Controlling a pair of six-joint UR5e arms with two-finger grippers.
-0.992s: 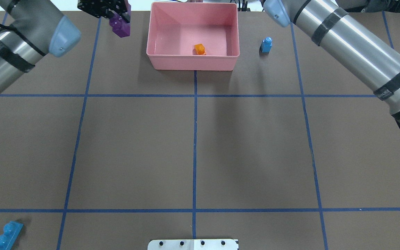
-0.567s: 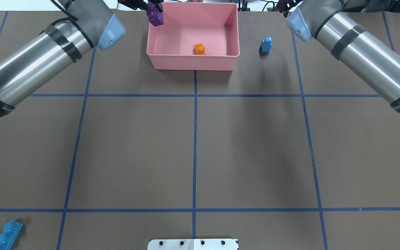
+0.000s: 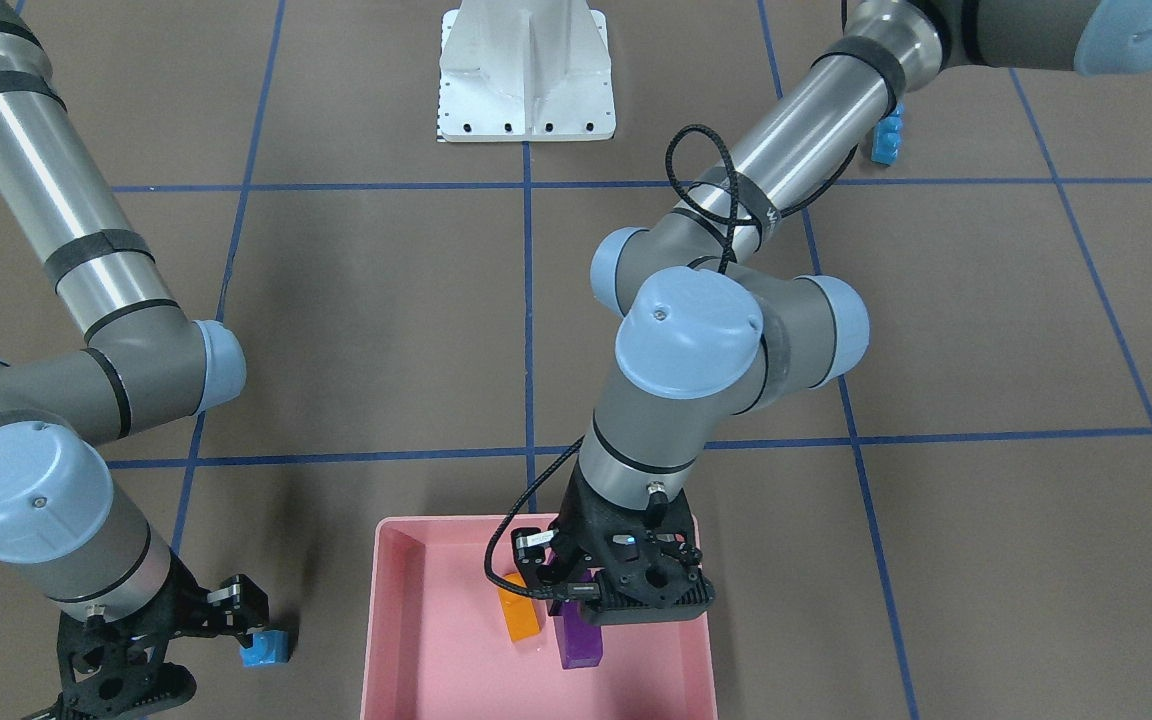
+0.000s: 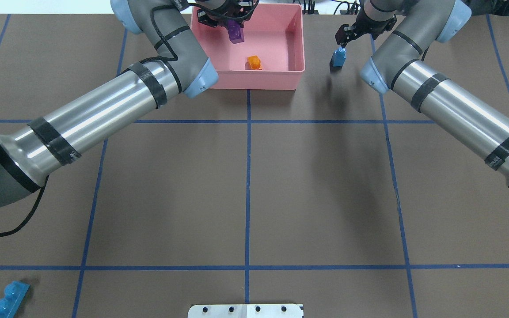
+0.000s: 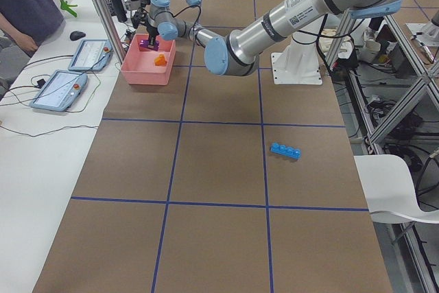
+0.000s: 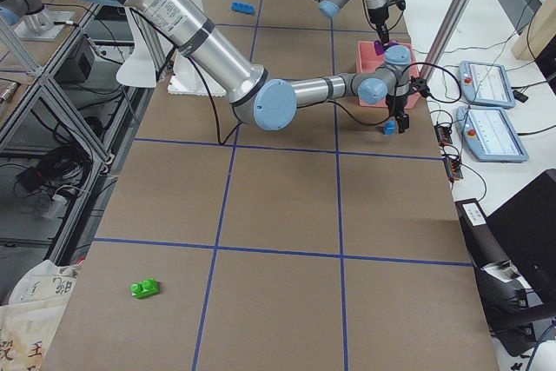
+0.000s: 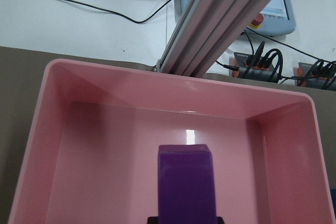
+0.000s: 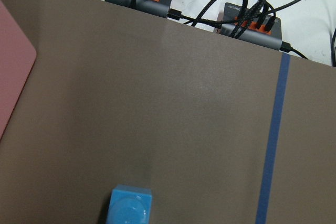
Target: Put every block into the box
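The pink box (image 4: 245,81) stands at the table's far middle with the orange brick (image 4: 254,62) inside. My left gripper (image 4: 233,25) is shut on the long purple brick (image 4: 236,33) and holds it upright over the box's inside, next to the orange brick (image 3: 520,607). The left wrist view shows the purple brick (image 7: 186,182) above the box floor (image 7: 105,145). My right gripper (image 3: 226,648) is open, above the small light blue brick (image 3: 264,650), right of the box. The long light blue brick (image 4: 9,300) lies near left. The green brick (image 6: 144,288) lies near right.
The white robot base (image 4: 245,310) sits at the near edge. Tablets (image 5: 62,87) and cables lie beyond the far edge. An aluminium post (image 7: 231,19) stands behind the box.
My left arm has carried the purple brick rightwards from beside the box to over its inside. My right arm has swung in and down over the small light blue brick.
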